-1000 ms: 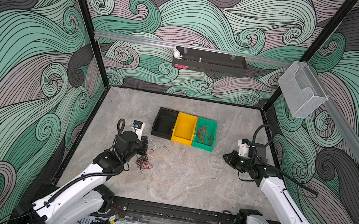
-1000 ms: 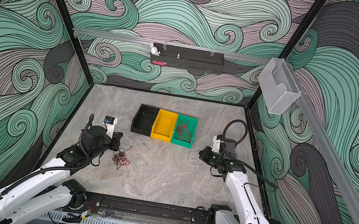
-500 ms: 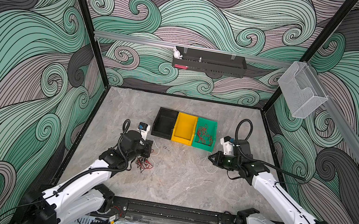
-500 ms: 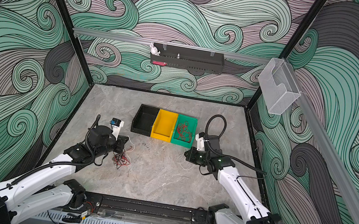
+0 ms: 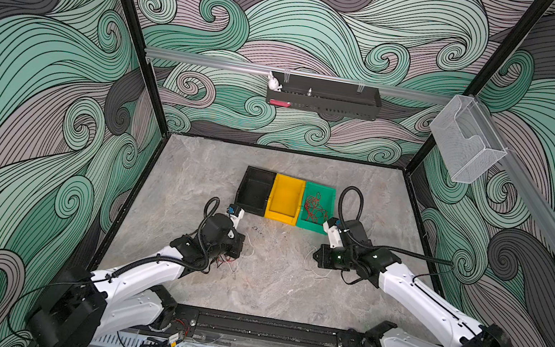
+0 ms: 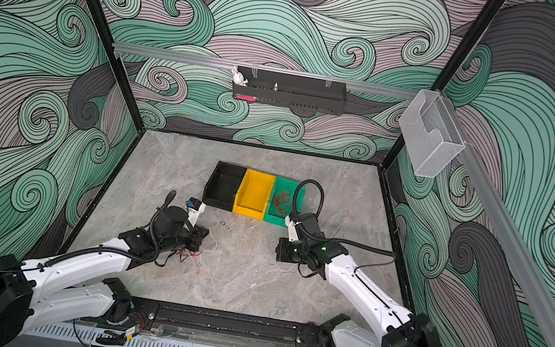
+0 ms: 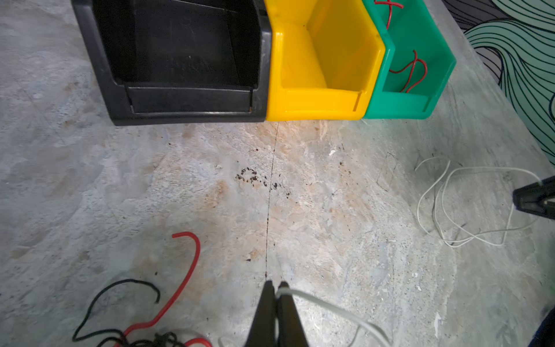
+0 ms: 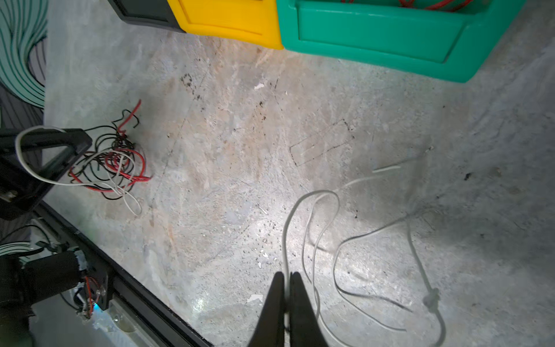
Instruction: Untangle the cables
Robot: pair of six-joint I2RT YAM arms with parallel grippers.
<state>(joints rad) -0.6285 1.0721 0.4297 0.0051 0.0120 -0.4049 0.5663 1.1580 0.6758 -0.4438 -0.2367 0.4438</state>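
- On the tabletop [image 5: 269, 286], left side, what do we list?
- One tangle of red, black and white cables [image 8: 117, 162]; our left end effector [image 7: 274, 288] is clamped on a white strand [image 7: 330, 307] leading into it.
- And right?
- One loose white cable [image 8: 284, 240], pinched in our right end effector [image 8: 286, 278]. Further, red cables [image 5: 313, 208] lie in the green bin [image 5: 327, 197].

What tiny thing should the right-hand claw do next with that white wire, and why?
Probably lift it toward the yellow bin. The right gripper pinches a loose white cable lying clear of the tangle; red cables already sit in the green bin, and the yellow one looks empty.
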